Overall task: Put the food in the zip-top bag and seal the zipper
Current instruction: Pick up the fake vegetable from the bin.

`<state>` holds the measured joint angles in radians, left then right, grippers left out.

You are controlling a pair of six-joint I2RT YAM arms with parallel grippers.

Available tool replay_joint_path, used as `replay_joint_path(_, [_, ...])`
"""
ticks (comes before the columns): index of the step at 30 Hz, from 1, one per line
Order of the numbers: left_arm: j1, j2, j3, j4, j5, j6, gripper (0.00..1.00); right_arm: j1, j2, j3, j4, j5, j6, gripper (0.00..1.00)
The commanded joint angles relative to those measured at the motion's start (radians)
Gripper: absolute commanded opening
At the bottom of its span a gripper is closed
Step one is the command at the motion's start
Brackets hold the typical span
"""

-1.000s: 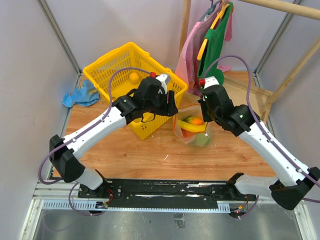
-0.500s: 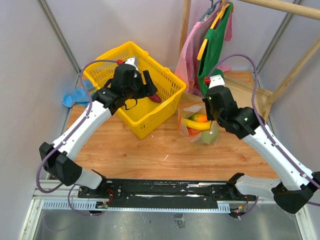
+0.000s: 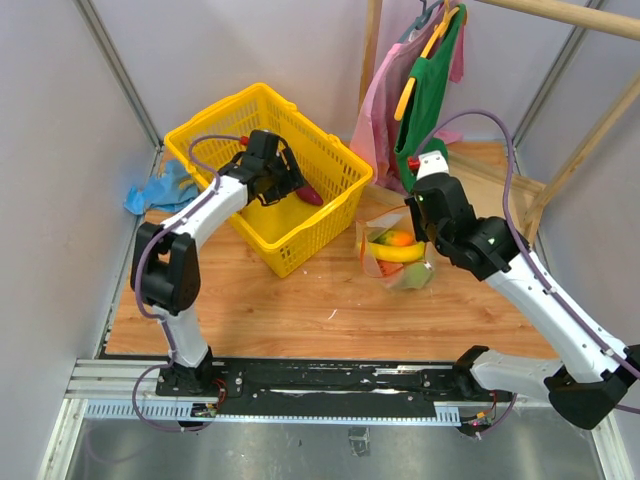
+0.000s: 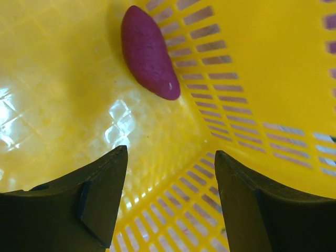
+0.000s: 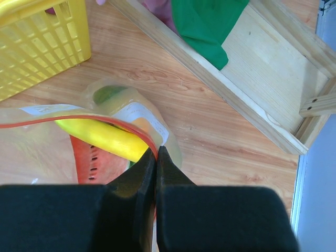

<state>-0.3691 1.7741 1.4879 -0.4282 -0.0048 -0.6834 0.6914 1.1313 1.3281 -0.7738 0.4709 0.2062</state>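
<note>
- The left gripper reaches down into the yellow basket at the far left of the counter. Its fingers stand wide apart with nothing between them.
- The purple eggplant-like piece lies on the basket floor against the slotted wall, just beyond the left fingertips and not touching them. From above it shows as a dark red-purple shape right beside the gripper.
- The zip-top bag sits on the counter just right of the basket, its mouth facing up.
- The right gripper has its fingers pressed together, pinching the bag's rim where the zipper, a thin red-orange strip, runs into them.
- Inside the bag are the red watermelon wedge, a long yellow piece lying across it, a green piece farther back, and a yellow-orange round fruit.
- A blue cloth lies left of the basket.
- A green garment and a pink garment hang at the far right, above a wooden frame.
</note>
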Motion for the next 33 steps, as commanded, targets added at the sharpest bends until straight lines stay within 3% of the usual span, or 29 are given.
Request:
replay_joint_path(1, [0.027, 0.096, 0.058, 0.082, 0.029, -0.069, 0.70, 0.004, -0.034, -0.016, 0.053, 0.025, -0.026, 0.01])
replay_joint_path(11, [0.047, 0.317, 0.187, 0.136, 0.023, -0.116, 0.67, 0.005, -0.047, -0.035, 0.062, 0.027, -0.051, 0.01])
replay_joint_path(16, [0.047, 0.401, 0.238, 0.115, 0.034, -0.116, 0.61, 0.004, -0.054, -0.041, 0.064, 0.037, -0.056, 0.01])
replay_joint_path(25, [0.047, 0.459, 0.223, 0.095, 0.022, -0.101, 0.53, 0.005, -0.053, -0.047, 0.067, 0.042, -0.059, 0.01])
replay_joint_path(33, [0.047, 0.444, 0.207, 0.093, 0.016, -0.055, 0.35, 0.004, -0.051, -0.046, 0.068, 0.038, -0.062, 0.01])
